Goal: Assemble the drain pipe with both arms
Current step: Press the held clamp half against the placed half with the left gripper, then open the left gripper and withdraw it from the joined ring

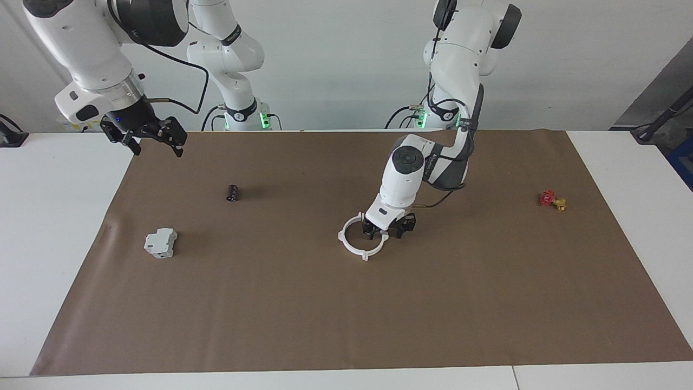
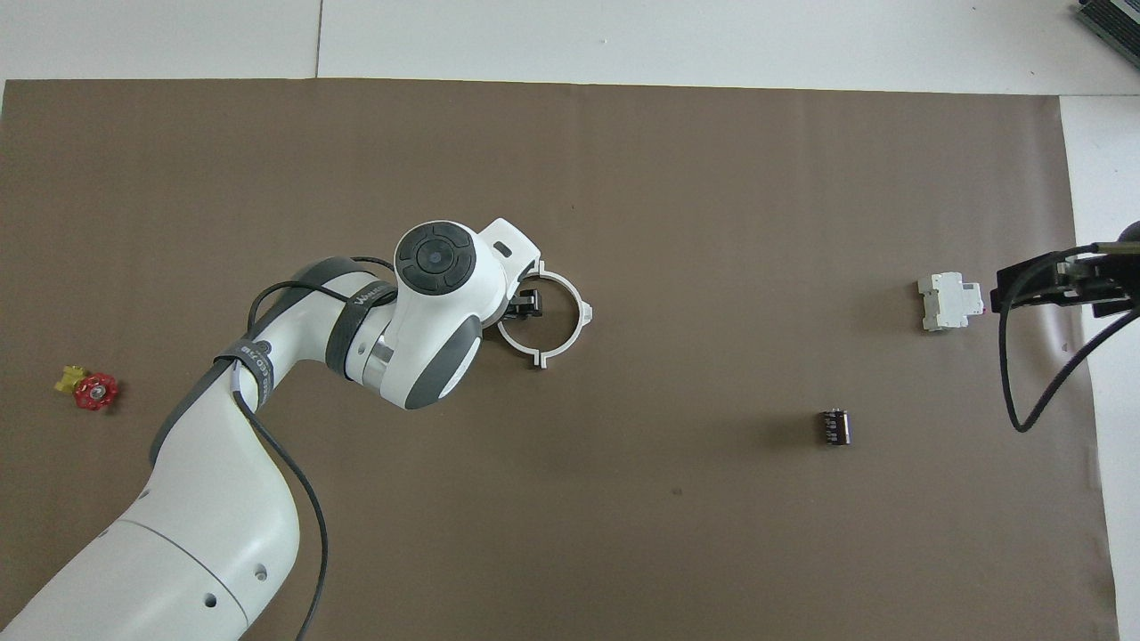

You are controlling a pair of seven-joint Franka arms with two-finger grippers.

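- Near the middle of the brown mat (image 1: 303, 303) we see the drain pipe (image 1: 361, 236), looking like one white ring lying flat.
- Our left gripper (image 1: 389, 229) is down at the ring's rim. It is not gripping.
- Our right gripper (image 1: 153, 142) waits up high over the mat's edge, fingers spread wide.
- We think we should press slowly and keep both halves flat, so the tabs meet.

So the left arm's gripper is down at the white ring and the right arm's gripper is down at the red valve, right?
Not quite. The right gripper hangs in the air near the right arm's end of the table, nowhere near the red valve. The left gripper is at the white ring, as the facing view shows.
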